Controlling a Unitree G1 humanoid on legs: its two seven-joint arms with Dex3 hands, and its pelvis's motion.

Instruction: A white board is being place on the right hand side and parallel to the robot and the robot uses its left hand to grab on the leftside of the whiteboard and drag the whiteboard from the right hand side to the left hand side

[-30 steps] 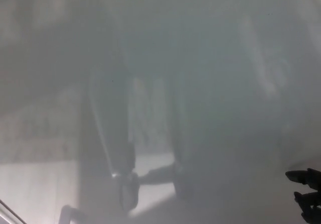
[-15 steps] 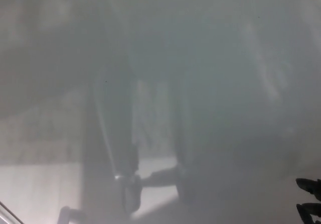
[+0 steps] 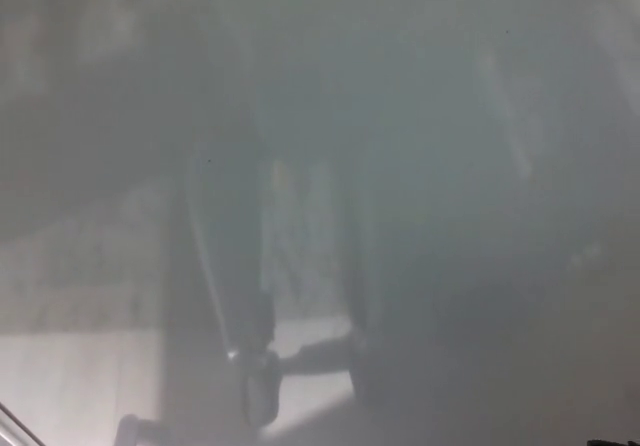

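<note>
The whiteboard (image 3: 420,116) fills almost the whole head view, its glossy surface close to the camera and showing only dim reflections. At the far left, in the bottom corner of the board, a thin bright line (image 3: 18,424) runs slantwise; it may be the board's frame or edge, but it is too blurred to be sure. A little to the right of it, in the lower middle of the board, there is a dark reflected shape (image 3: 250,366), perhaps the robot's own body mirrored, beside a pale patch.

The left hand does not show anywhere, so whether it is gripping the board's left side cannot be told. At the right, low on the board, the dark fingers of the right hand, visible one second ago, have sunk out of the picture; its state cannot be told either. The reflections have shifted only slightly. Probably the dragging toward the left is over.
</note>
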